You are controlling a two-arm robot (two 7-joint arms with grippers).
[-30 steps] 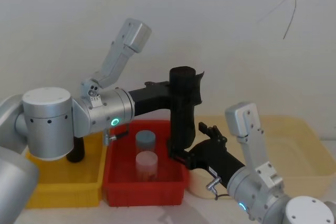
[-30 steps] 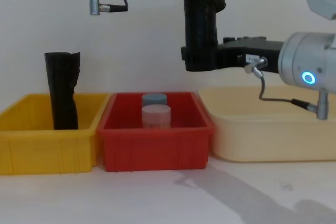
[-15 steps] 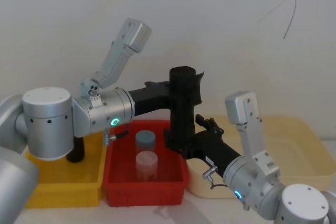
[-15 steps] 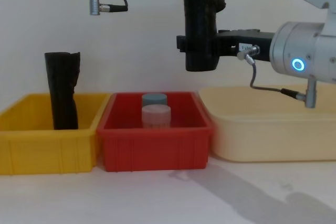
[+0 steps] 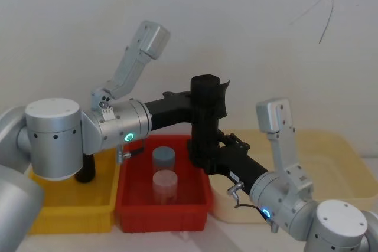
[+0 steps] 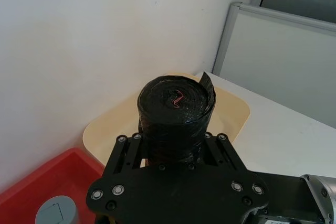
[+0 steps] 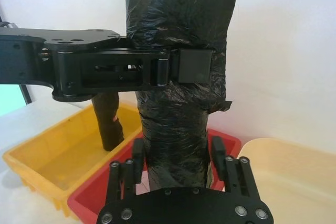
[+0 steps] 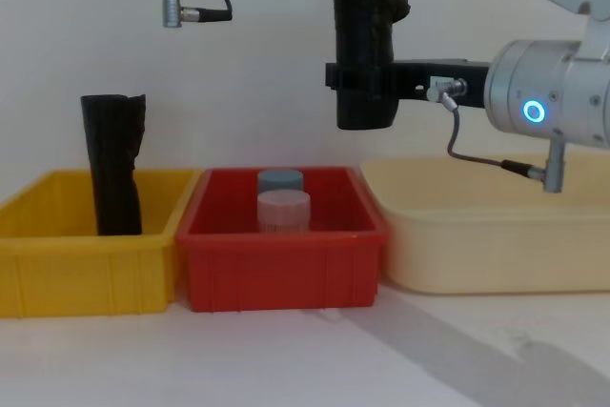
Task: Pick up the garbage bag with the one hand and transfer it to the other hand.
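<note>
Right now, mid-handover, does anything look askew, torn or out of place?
Nothing looks spilled or damaged. The garbage bag is held upright in the air by the left hand, gripped near its top, and the right hand is open around its lower part. The only untidy bit is a loose flap sticking out at the bag's top rim.

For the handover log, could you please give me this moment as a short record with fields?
item: garbage bag, upright, in the air above the red bin's right end
holder: left gripper, shut on its upper part
receiver: right gripper, open, fingers either side of its lower end
handover: not yet done
</note>
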